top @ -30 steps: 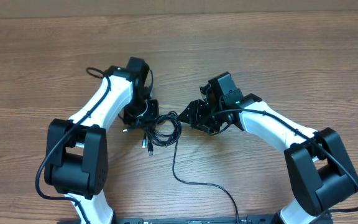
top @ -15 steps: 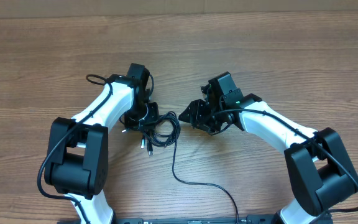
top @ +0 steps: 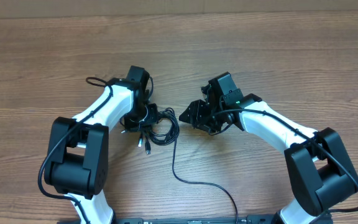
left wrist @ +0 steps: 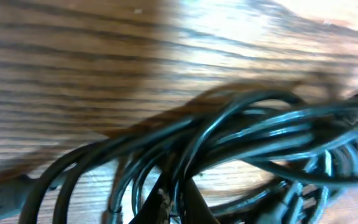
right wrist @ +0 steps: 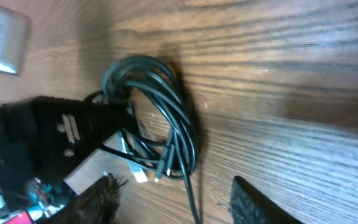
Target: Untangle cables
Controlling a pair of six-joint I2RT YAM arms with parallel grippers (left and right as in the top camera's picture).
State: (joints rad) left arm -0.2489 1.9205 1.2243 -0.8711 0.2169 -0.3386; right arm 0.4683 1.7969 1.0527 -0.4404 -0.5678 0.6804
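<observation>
The cables lie as a bundle of thin black loops at mid-table between my two arms, with one long strand trailing toward the front edge. My left gripper sits on the bundle's left side. In the left wrist view its fingertips meet among the strands, shut on the cables. My right gripper hovers just right of the bundle, apart from it. In the right wrist view it stands open, the trailing strand lying on the table beyond its fingers. The looped cables show silvery plug tips.
Wooden table all around. Thicker black wires run along both white arms. The left gripper's black body shows at the left of the right wrist view, against the bundle.
My left gripper has closed on the bundle and the loops have drawn slightly toward it. The right arm has stayed in place.
</observation>
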